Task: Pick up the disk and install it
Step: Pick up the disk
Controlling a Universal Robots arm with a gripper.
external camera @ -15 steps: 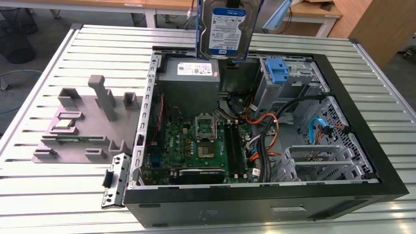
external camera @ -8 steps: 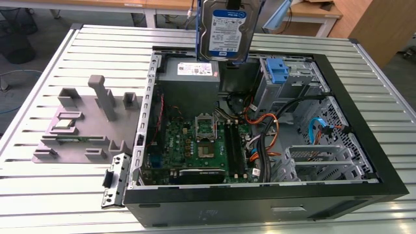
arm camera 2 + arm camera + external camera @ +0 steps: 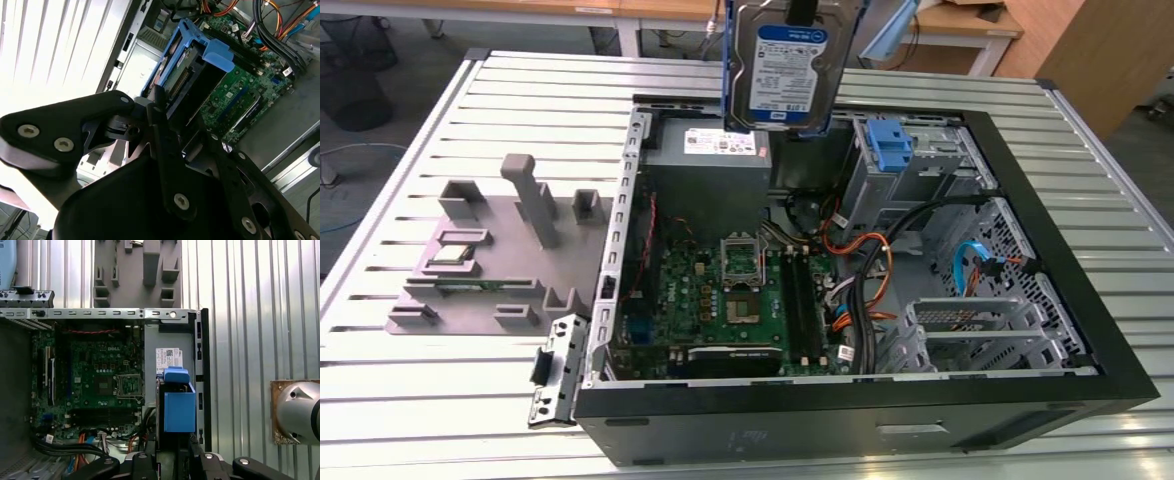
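The disk (image 3: 781,75), a silver hard drive with a blue-and-white label and blue side rails, hangs upright above the far side of the open computer case (image 3: 841,415). My gripper (image 3: 801,12) is shut on its upper end. In both wrist views the disk (image 3: 192,65) (image 3: 179,407) runs out from between the black fingers of the gripper (image 3: 182,135) (image 3: 172,457), edge-on, over the case interior. Its lower end hovers just above the grey power-supply box (image 3: 714,150).
Inside the case lie a green motherboard (image 3: 720,300), bundled cables (image 3: 881,260) and a drive bay with a blue latch (image 3: 890,145). A grey parts fixture (image 3: 494,250) stands on the slatted metal table (image 3: 454,400) at the exterior view's left.
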